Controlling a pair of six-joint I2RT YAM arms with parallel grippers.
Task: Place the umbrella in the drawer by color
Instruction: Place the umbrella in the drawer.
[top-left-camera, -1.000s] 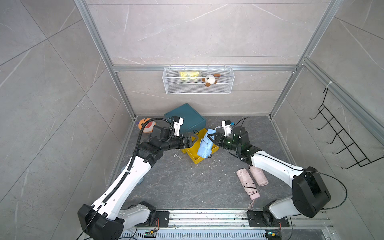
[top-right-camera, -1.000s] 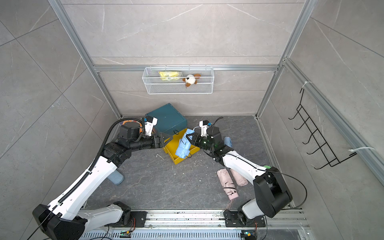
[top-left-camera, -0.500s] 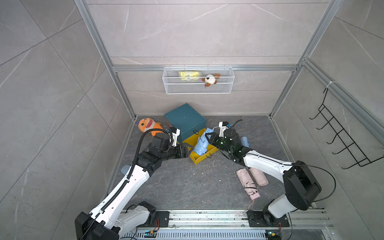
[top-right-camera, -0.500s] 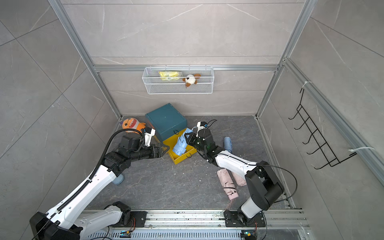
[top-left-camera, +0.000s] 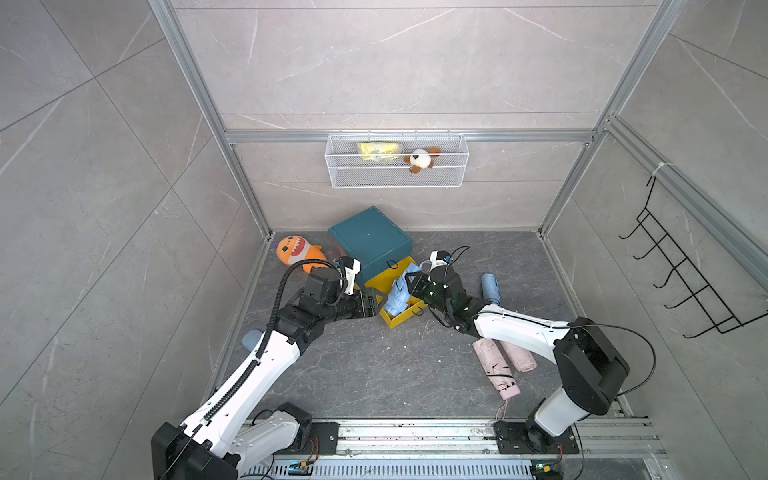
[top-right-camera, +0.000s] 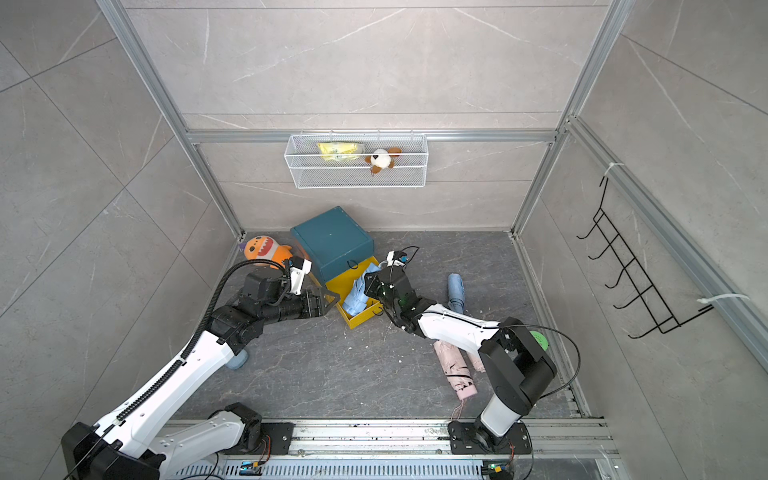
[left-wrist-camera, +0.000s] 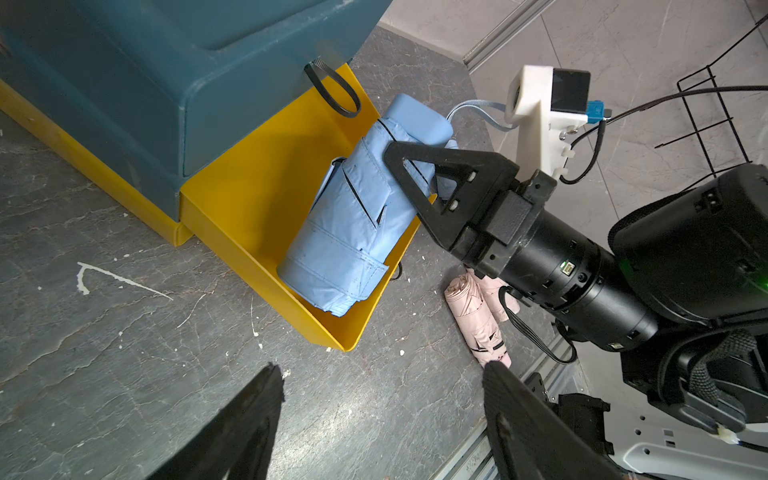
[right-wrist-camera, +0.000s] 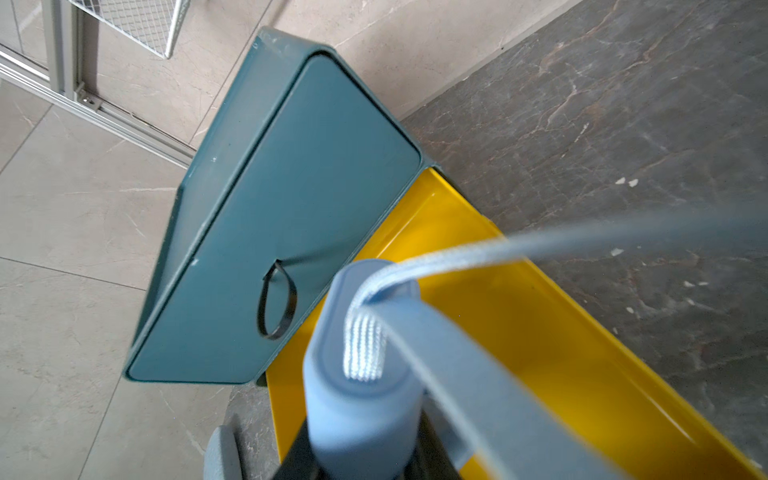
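Claw check. Right claw (top-left-camera: 412, 284): narrowed onto the light blue folded fabric umbrella (left-wrist-camera: 345, 232), pinching it just below its blue handle. In the left wrist view one black finger (left-wrist-camera: 409, 156) lies across the fabric; the other is hidden behind it. The umbrella's woven strap trails toward the right wrist camera.

Left claw (left-wrist-camera: 380, 370): spread wide, nothing between the fingers, touching nothing. It hovers over the dark grey stone-patterned bench (top-left-camera: 374, 374), just off the drawer's outer front corner.

Containers:
- Yellow plastic drawer (left-wrist-camera: 257, 195), pulled out from the bottom of the teal plastic cabinet (top-left-camera: 370, 241). It holds the light blue umbrella, lying slantwise. The canopy end is down in the front corner; the handle end is raised over the side rim nearest the right arm.
- Cabinet's upper front, with a black loop pull (left-wrist-camera: 332, 89), sits flush.
- White wire basket (top-left-camera: 395, 178) on the wall above the cabinet. It holds a yellow packet (top-left-camera: 378, 151) and a small brown-and-white plush toy (top-left-camera: 419, 158).

Loose on the bench:
- Second blue folded umbrella (top-left-camera: 490, 286), on the right arm's side of the cabinet, apart from the drawer.
- Two pale pink folded umbrellas (top-left-camera: 494, 365), side by side, well in front of the cabinet and partly under the right arm.
- Orange shark plush (top-left-camera: 297, 251), just beside the cabinet on the left arm's side.
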